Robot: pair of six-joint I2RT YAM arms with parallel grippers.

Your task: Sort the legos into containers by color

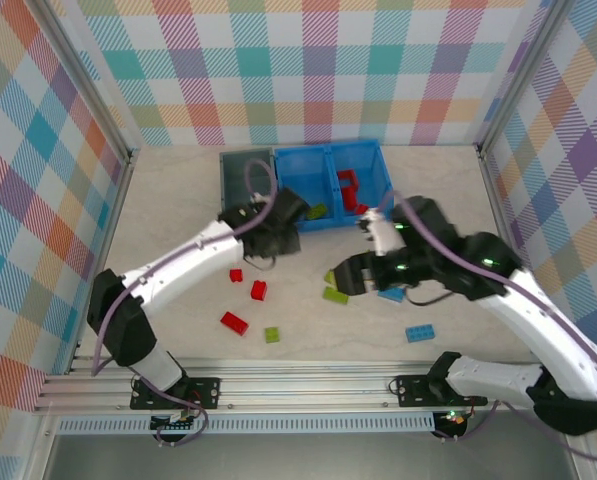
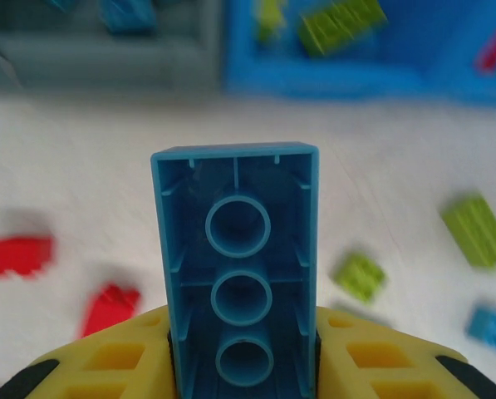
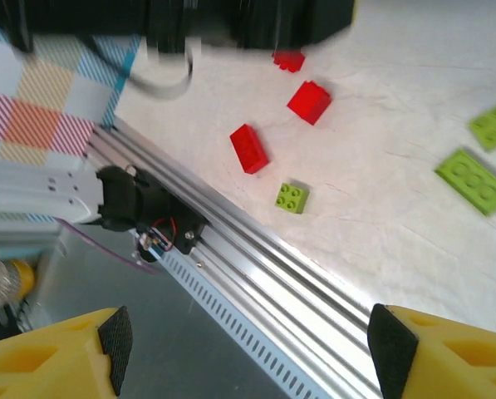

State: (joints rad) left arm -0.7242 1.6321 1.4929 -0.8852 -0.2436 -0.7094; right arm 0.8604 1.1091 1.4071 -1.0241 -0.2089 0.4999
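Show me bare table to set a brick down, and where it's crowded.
Bare: the far-left table between the grey bin and the left wall, and the far-right corner beyond the blue bin. Crowded: the middle, where red bricks and green bricks lie scattered in front of the bins.

White-and-black twin arms, yellow fingers.
Left arm (image 1: 178,265) and right arm (image 1: 548,330) had glossy white link shells and black joint housings. Lilac cables (image 1: 100,345) looped along both. Base brackets (image 1: 178,390) were black. Green status lights (image 1: 491,263) glowed on the right arm. Left gripper fingers (image 2: 106,362) and right gripper fingers (image 3: 455,349) were yellow with recessed pockets and black pads (image 3: 115,349).
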